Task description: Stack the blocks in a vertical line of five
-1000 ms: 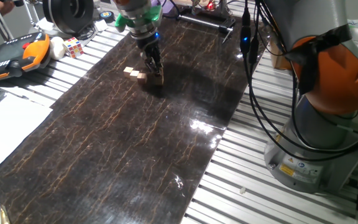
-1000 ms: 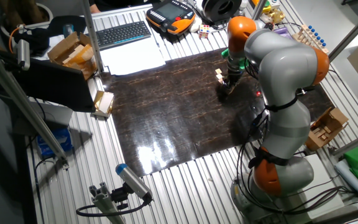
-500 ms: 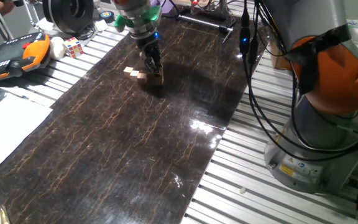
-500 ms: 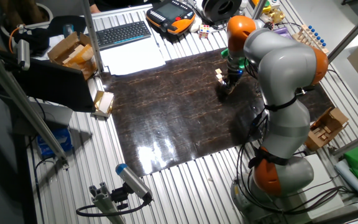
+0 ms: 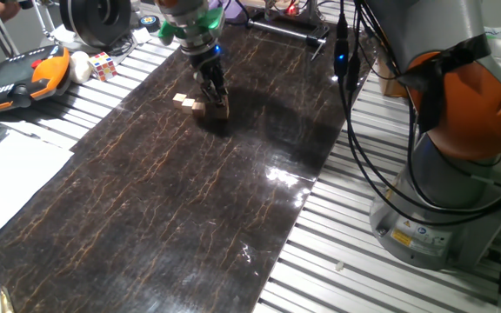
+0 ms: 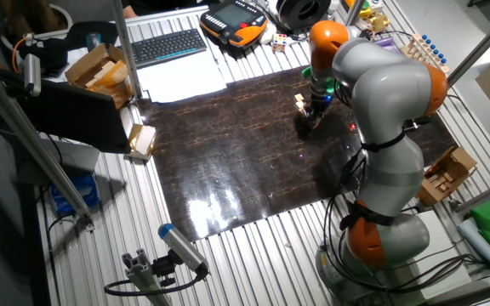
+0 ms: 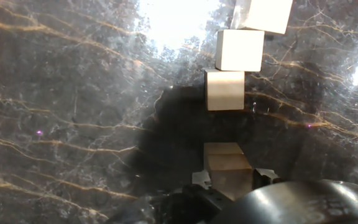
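Three light-tan wooden blocks lie in a short row on the dark marble-patterned mat (image 5: 190, 200). In the hand view they are the far one (image 7: 263, 12), the middle one (image 7: 239, 50) and the near one (image 7: 224, 89). In one fixed view the row (image 5: 188, 103) lies just left of my gripper (image 5: 218, 104). My gripper (image 7: 232, 179) is opening around another block (image 7: 227, 163), low at the mat and a short gap from the row. This block also shows in one fixed view (image 5: 222, 110). In the other fixed view my gripper (image 6: 312, 117) hides this block. The row (image 6: 299, 101) is beside it.
A Rubik's cube (image 5: 103, 65) and an orange teach pendant (image 5: 24, 76) lie beyond the mat's left edge, with white paper (image 5: 7, 174) nearer. The arm's base (image 5: 459, 148) and hanging cables (image 5: 348, 78) stand to the right. A keyboard (image 6: 168, 44) and cardboard boxes (image 6: 100, 68) are further off.
Almost nothing: the fingers have opened slightly around the block between them, and the blocks lie as before.
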`<state>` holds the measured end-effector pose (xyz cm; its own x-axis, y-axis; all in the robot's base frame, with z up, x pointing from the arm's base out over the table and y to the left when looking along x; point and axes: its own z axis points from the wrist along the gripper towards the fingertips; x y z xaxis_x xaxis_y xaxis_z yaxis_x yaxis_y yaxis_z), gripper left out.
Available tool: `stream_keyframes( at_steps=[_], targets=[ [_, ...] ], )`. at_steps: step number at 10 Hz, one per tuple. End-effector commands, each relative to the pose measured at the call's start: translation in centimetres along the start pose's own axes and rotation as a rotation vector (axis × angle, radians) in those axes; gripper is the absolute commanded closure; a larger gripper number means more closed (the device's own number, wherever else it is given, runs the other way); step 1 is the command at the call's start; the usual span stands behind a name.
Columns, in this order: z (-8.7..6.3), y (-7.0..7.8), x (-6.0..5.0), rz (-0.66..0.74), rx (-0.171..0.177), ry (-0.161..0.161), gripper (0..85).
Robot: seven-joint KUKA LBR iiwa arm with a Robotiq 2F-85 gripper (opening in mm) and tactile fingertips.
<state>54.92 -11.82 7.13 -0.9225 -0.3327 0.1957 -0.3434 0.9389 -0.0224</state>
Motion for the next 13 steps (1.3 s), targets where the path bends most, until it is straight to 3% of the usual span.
stream_keyframes(
  at_steps=[1, 4, 7, 13],
  targets=[
    [0.0, 0.0, 0.0, 0.000, 0.001, 0.001, 41.3],
    [-0.6, 0.2, -0.1, 0.012, 0.006, -0.003, 38.7],
    [-2.0, 0.4, -1.2, 0.024, 0.021, -0.001, 35.3],
    [-1.6, 0.7, -5.2, 0.045, 0.017, -0.051, 31.7]
  ],
)
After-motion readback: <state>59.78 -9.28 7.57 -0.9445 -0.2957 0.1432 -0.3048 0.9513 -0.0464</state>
